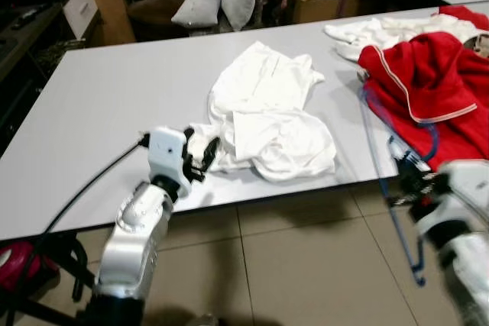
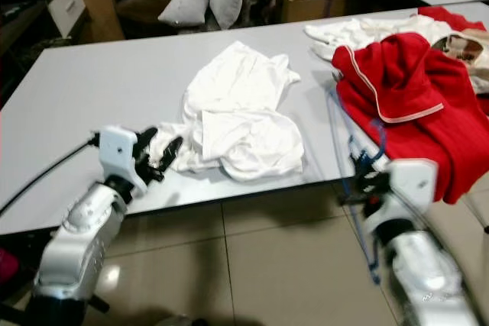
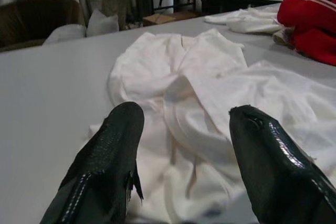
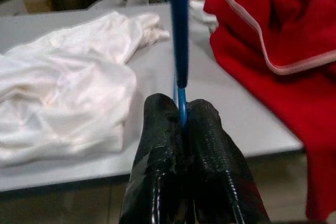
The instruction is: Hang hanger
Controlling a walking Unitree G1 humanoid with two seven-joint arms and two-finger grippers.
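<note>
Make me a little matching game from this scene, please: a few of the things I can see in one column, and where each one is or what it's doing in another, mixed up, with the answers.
Things
1. blue hanger
2. white shirt
3. red garment
4. left hand

Places or states
A. open, at the near table edge, by the white cloth
B. pinched in the shut right hand, partly hanging below the table edge
C. crumpled in the middle of the grey table
D. heaped at the table's right end, draping over the edge

Pairs: 1-B, 2-C, 3-D, 4-A
</note>
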